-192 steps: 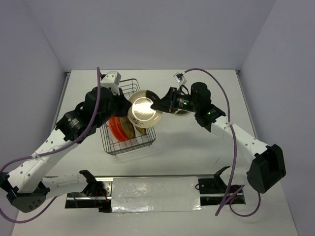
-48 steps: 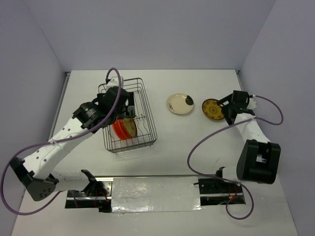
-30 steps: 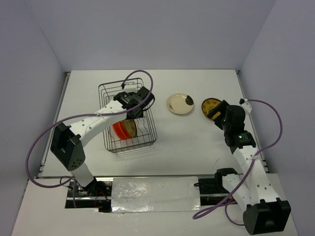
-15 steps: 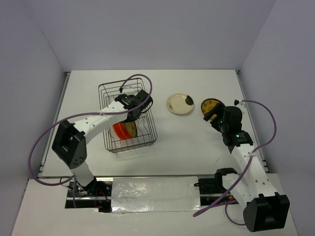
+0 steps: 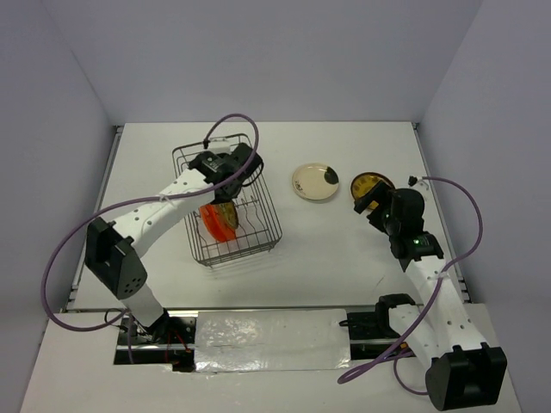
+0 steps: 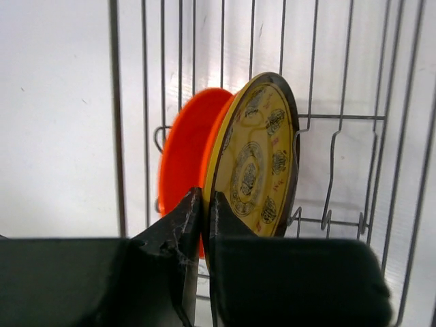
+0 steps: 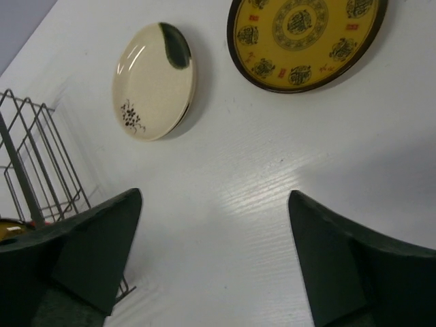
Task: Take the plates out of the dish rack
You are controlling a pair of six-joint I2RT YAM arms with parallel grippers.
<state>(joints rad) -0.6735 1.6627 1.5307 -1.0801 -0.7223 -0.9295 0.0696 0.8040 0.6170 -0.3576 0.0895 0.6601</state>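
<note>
The wire dish rack stands left of centre with three plates upright in its slots. The front one is a yellow plate with dark brown pattern, and two plain orange-red plates stand right behind it. My left gripper reaches down into the rack and is shut on the patterned plate's upper rim, one finger on each face. On the table to the right lie a cream plate with a black patch and another yellow patterned plate. My right gripper hovers open above bare table just in front of them.
Grey walls enclose the white table on three sides. The right arm's purple cable loops near the right wall. A metal rail with the arm bases runs along the near edge.
My left gripper has closed on the patterned plate's rim in the rack, and the rack has shifted slightly. The right gripper has moved down and to the right and is now open near the two plates lying flat.
</note>
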